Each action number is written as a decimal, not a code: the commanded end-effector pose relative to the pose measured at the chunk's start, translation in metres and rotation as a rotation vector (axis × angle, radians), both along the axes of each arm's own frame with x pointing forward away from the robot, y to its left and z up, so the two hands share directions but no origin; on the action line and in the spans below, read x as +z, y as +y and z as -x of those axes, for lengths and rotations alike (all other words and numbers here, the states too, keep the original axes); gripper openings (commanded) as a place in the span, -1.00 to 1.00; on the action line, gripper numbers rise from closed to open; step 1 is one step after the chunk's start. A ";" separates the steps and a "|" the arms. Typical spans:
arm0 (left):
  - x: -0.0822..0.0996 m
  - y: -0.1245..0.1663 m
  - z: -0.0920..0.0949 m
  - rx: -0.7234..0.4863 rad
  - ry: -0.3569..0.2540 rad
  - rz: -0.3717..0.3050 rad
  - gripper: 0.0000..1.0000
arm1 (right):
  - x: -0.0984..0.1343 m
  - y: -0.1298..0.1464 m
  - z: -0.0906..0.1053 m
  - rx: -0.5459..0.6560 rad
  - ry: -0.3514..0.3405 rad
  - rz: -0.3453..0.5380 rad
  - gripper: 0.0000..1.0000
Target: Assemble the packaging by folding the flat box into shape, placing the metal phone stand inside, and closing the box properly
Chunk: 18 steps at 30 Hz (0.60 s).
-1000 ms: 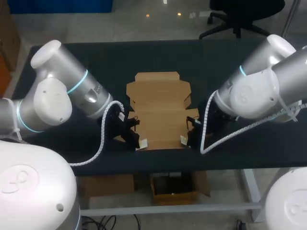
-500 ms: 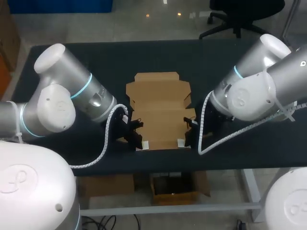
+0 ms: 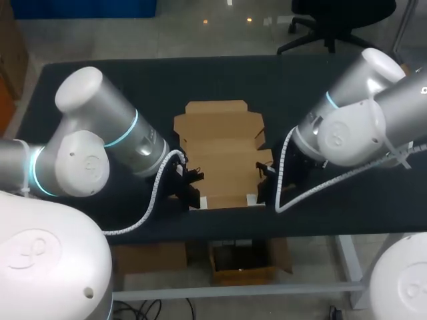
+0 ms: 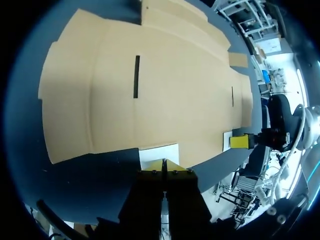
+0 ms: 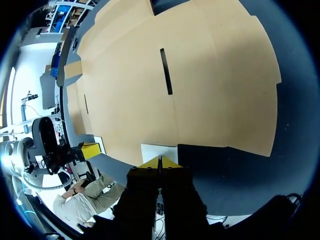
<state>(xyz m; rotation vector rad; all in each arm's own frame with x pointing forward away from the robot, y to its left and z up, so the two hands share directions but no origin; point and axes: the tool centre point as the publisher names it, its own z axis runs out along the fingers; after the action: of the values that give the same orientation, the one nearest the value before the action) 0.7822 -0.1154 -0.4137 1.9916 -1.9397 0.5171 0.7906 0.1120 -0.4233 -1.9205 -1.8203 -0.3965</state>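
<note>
Flat box lies unfolded mid-worktop, brown inner face up, panels spread out and creased but none raised; lid flap with its tabs is at the far end, near edge sits close to the worktop's front edge; you can see two narrow dark slots cut in it, one per side; a small white patch sits at each near corner.

Left fingers are at the near-left corner, low over the worktop, yellow tips together with only a thin seam between them; the tips meet the edge of the white patch there; can't tell whether they nip it or just touch.

Right fingers mirror that at the near-right corner, tips also together, butted up to that side's white patch; same doubt on whether they pinch it.

Left arm comes in from the near-left, elbow high, wrist angled down and inward to the box; right arm comes in from the right, same downward tilt; the two wrists face each other across the near edge, the box's width between them.
</note>
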 end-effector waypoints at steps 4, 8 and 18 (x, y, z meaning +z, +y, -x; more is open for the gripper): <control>0.014 0.009 0.006 0.030 -0.058 -0.023 -1.00 | 0.013 -0.011 0.005 -0.020 -0.056 -0.026 -1.00; 0.027 0.021 0.001 0.035 -0.077 -0.005 -1.00 | 0.027 -0.020 0.004 -0.017 -0.087 -0.049 -1.00; 0.055 0.041 -0.009 0.013 -0.117 0.039 -1.00 | 0.048 -0.042 -0.007 -0.007 -0.121 -0.099 -1.00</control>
<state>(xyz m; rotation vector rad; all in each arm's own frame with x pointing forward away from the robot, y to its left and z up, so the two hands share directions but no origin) 0.7945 -0.0849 -0.3705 2.0022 -1.9702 0.6824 0.7961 0.0821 -0.3865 -1.9092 -1.8533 -0.5972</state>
